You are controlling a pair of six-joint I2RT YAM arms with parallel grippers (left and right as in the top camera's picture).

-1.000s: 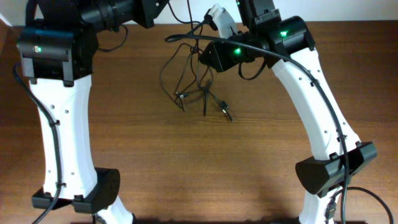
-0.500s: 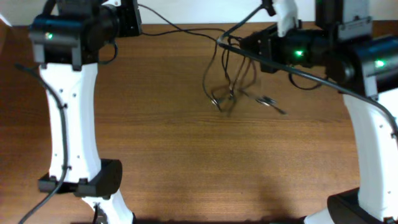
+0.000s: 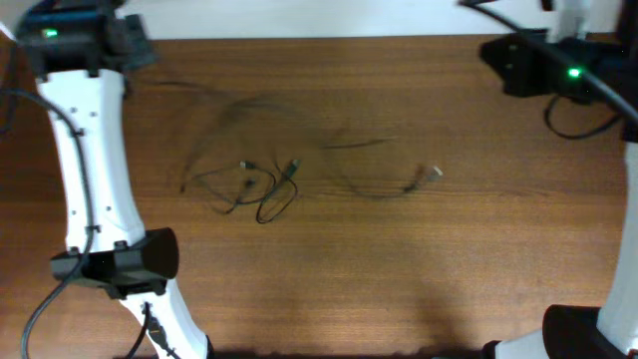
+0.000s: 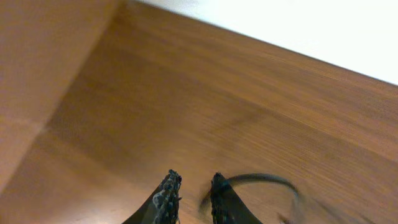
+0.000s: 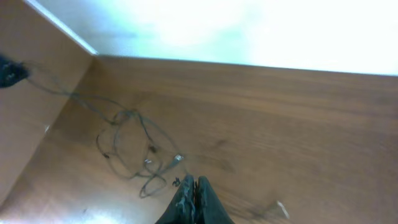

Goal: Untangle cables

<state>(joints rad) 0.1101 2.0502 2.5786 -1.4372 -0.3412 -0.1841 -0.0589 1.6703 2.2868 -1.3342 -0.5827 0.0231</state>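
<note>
The cables point(image 3: 254, 189) trail from my left gripper down to the wooden table point(image 3: 399, 279) as a loose tangle of thin dark loops left of centre. One blurred strand runs right to a small silvery plug point(image 3: 434, 173). In the right wrist view the tangle point(image 5: 127, 118) lies ahead on the left, with a silvery plug point(image 5: 178, 158) near it. My right gripper point(image 5: 194, 183) is shut, and I see nothing between its fingers. My left gripper point(image 4: 193, 186) stands slightly open over bare wood near the table's far left corner. A blurred dark cable point(image 4: 261, 180) curves away beside its right finger point(image 4: 221, 196).
The left arm's white link point(image 3: 95, 170) and dark base point(image 3: 115, 264) stand along the left side. The right arm's dark wrist point(image 3: 543, 65) is at the far right corner. A white surface point(image 3: 319, 18) lies beyond the table's far edge.
Both arms swung apart from the middle to the far corners. The cables, held up in a bunch before, now are spread out, partly still in the air. The left gripper has come open.
</note>
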